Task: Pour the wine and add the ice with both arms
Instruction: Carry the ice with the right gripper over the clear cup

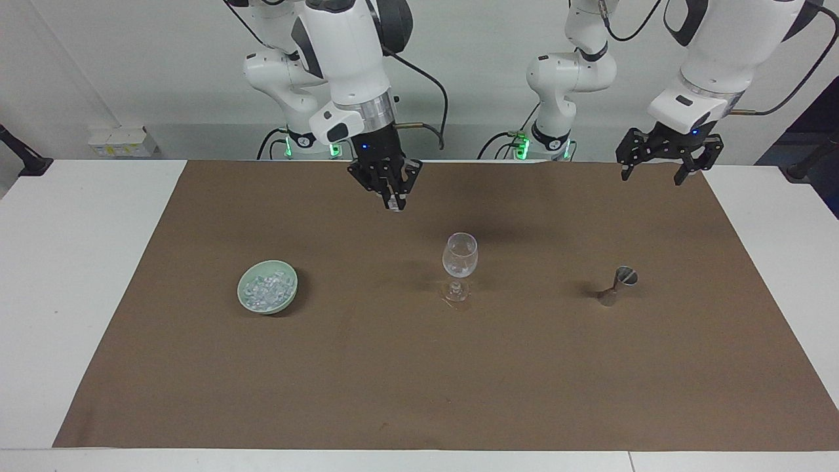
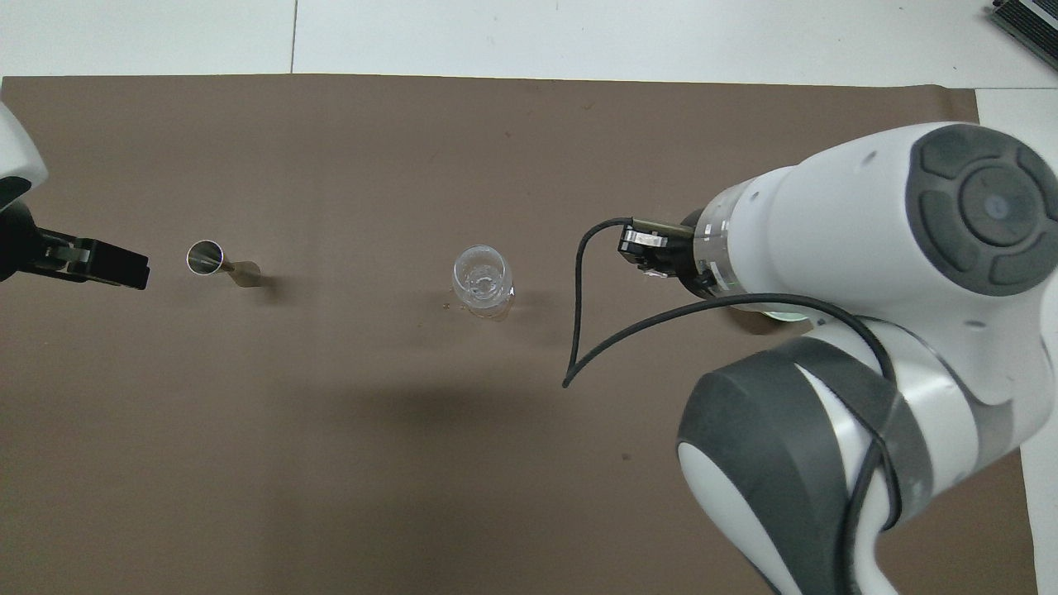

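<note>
Clear wine glass (image 1: 460, 263) stands below the right gripper (image 1: 392, 196), toward the left arm's end of the table; right is the nearer arm. Its tips are pressed together on a small pale piece, probably ice. Ice (image 1: 265, 292) sits in the green bowl (image 1: 267, 286), lower and toward the right arm's end. Left gripper (image 1: 659, 165) waits spread above the jigger (image 1: 620, 284). Overhead view hides the bowl under the right arm.

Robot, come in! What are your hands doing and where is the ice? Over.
Right gripper shut, up over the mat between bowl and wine glass. Left gripper open, waiting, empty. Ice in bowl. Nothing blocking the glass.
</note>
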You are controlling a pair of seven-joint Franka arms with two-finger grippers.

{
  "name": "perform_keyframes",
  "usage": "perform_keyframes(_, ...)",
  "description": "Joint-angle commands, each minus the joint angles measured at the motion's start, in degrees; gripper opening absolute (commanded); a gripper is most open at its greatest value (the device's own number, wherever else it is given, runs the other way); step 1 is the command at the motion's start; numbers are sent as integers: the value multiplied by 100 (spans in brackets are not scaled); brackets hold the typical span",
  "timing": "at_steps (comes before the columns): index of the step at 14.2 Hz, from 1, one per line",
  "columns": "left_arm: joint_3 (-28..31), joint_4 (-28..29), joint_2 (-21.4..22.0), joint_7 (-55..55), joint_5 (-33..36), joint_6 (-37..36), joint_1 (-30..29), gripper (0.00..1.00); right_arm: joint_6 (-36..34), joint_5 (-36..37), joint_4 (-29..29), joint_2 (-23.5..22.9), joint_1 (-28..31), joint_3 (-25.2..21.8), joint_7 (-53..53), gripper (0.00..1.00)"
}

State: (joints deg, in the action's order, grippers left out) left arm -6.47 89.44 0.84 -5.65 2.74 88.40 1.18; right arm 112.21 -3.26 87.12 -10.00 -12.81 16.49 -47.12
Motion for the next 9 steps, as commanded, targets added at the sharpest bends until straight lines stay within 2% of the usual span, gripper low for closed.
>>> perform_keyframes(1,84,65,100,-50,-106,55,-30,100,152,-113,-625,-580,-142,38,-192,0)
perform_keyframes(4,85,12,241,-33,-168,55,-30,100,336,-26,-960,-976,-546,126,-130,0)
perform_keyframes(9,93,3,250,-33,-159,55,-39,100,442,184,-899,-1170,-748,135,142,0)
